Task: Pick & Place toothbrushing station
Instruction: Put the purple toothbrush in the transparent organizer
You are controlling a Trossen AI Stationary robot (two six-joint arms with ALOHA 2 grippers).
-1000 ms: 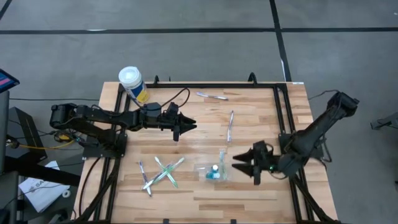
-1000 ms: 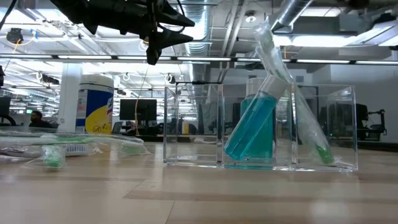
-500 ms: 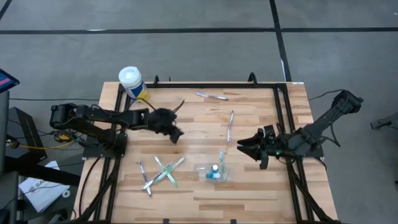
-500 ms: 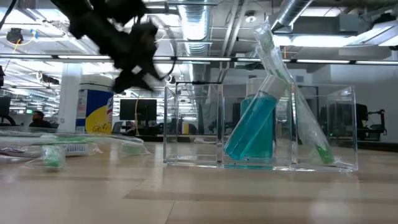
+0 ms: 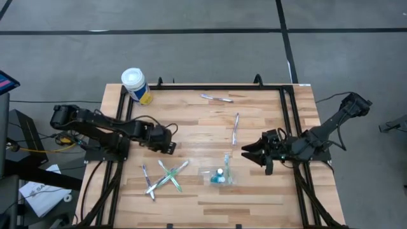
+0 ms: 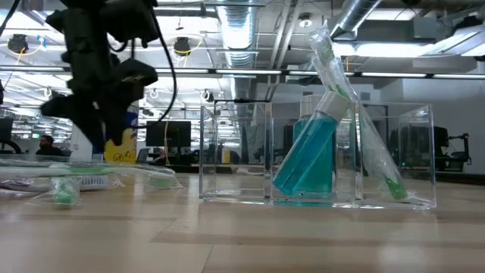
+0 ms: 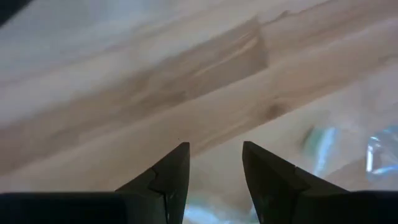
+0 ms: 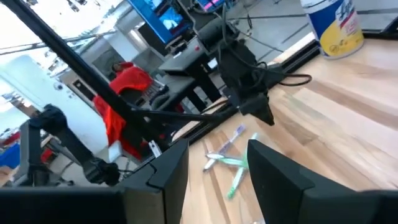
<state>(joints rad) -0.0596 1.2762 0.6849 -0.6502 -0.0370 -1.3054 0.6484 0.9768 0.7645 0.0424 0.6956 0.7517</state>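
The clear plastic holder point(image 5: 218, 176) stands on its base on the wooden table, near the front middle. In the low view point(image 6: 318, 155) it holds a teal-blue tube point(image 6: 307, 159) and a wrapped green toothbrush point(image 6: 356, 114), both leaning. Several loose toothbrushes point(image 5: 165, 177) lie flat to its left. My left gripper point(image 5: 168, 145) is open and points down at bare wood just beyond them point(image 7: 214, 152). My right gripper point(image 5: 247, 152) is open and empty to the right of the holder, pointing toward the table's left point(image 8: 217, 149).
A white-capped canister with a yellow label point(image 5: 135, 86) stands at the far left corner. Two more toothbrushes lie at the far middle point(image 5: 216, 97) and at the centre point(image 5: 235, 127). A black frame point(image 5: 210, 86) runs around the table's edges.
My left gripper has drawn back toward the table's left and near edges, dropped lower, and tipped from level to pointing down at the table. My right gripper has gone toward the far edge, away from the holder, and is still moving. The holder and toothbrushes have not moved.
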